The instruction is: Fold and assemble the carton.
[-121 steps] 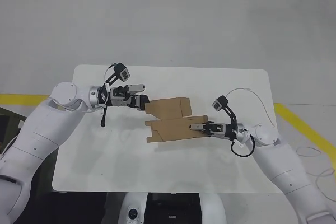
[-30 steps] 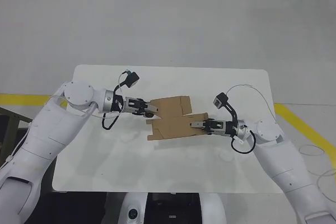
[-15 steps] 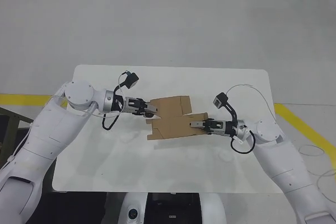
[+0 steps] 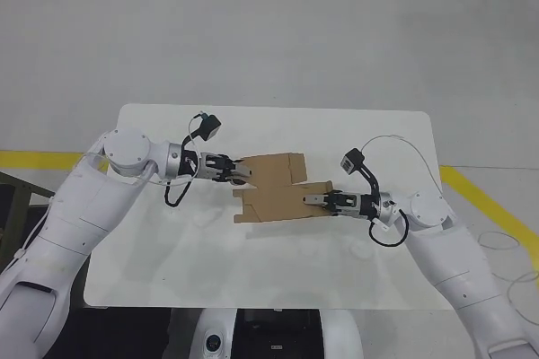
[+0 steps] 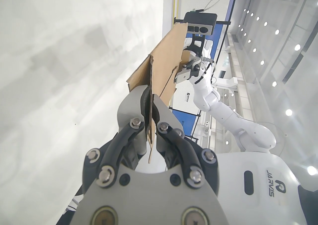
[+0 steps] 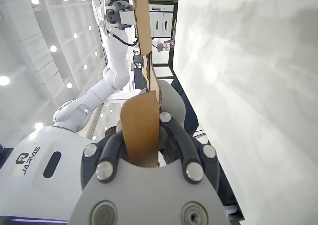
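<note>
Carton [image 4: 277,193] over white table [image 4: 162,260]

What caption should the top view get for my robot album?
Brown carton over the white table, left pincer gripping one end, right pincer the other.

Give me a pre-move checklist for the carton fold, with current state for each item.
1. left gripper clamped on one end of the carton: ok, fingers closed on the cardboard edge.
2. right gripper gripping the opposite end: ok, a flap sits between its fingers.
3. Carton lifted off the table: ok, both wrist views show a gap.
4. Carton opened into a box shape: not ok, the panels lie flat together.
5. Grip depth enough to hold during a fold: cannot tell.
6. Creases undamaged: cannot tell.
</note>
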